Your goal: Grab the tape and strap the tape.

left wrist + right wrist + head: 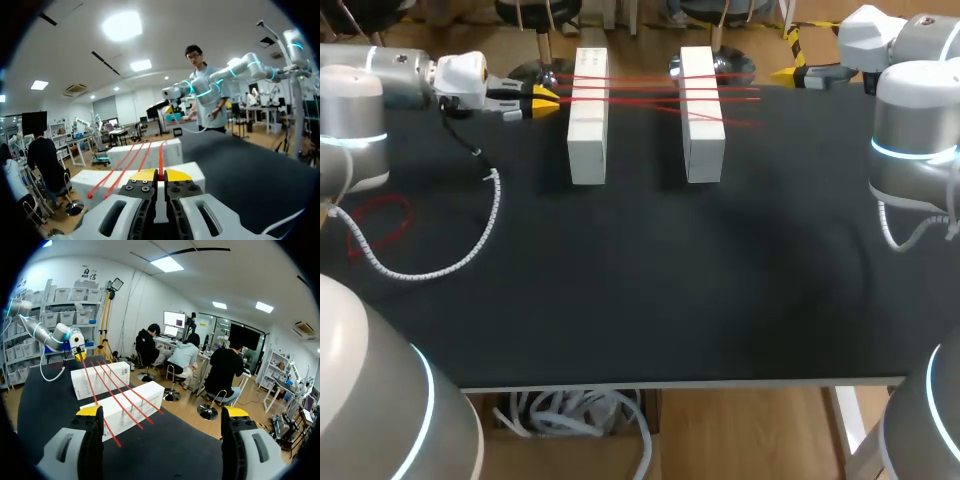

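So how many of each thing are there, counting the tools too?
white blocks: 2
red tape strips across the blocks: 4
red loop lying apart: 1
tools, left tool and right tool: 2
Total: 9

The black bench [650, 300] carries two long white blocks [588, 120] lying parallel and apart toward 12 o'clock, a thin red loop [382, 222] at 9 o'clock, and a coiled white cable [470, 250] curving beside it.
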You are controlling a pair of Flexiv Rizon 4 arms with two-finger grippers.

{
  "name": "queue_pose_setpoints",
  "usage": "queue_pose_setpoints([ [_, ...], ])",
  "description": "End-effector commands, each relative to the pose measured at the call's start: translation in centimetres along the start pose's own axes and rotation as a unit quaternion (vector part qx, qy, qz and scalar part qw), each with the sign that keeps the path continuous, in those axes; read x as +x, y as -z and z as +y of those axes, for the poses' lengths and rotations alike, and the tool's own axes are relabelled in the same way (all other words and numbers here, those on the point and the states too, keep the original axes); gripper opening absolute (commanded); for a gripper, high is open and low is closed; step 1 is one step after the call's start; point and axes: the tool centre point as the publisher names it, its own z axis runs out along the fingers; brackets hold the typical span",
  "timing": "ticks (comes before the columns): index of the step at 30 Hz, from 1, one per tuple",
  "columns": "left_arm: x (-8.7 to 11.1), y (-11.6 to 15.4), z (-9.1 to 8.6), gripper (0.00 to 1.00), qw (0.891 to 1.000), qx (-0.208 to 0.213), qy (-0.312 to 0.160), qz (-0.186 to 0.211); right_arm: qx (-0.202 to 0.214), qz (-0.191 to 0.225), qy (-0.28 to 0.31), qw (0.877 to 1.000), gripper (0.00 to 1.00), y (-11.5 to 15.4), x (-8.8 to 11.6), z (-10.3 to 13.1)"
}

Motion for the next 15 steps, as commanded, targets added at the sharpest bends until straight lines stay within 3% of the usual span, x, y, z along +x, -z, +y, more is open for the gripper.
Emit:
queue_pose_setpoints([
  [1,0.2,-0.8,-1.1,0.0,1.0,0.006,-0.004,0.003,0.001,0.001,0.0,1.0,1.0,0.1,0.0,0.0],
  [10,0.2,-2.0,-4.5,0.0,0.999,0.032,0.01,0.022,0.001,0.001,0.0,1.0,1.0,0.1,0.0,0.0],
  [15,0.2,-2.0,-4.5,0.0,0.999,0.032,0.01,0.022,0.001,0.001,0.0,1.0,1.0,0.1,0.0,0.0],
])
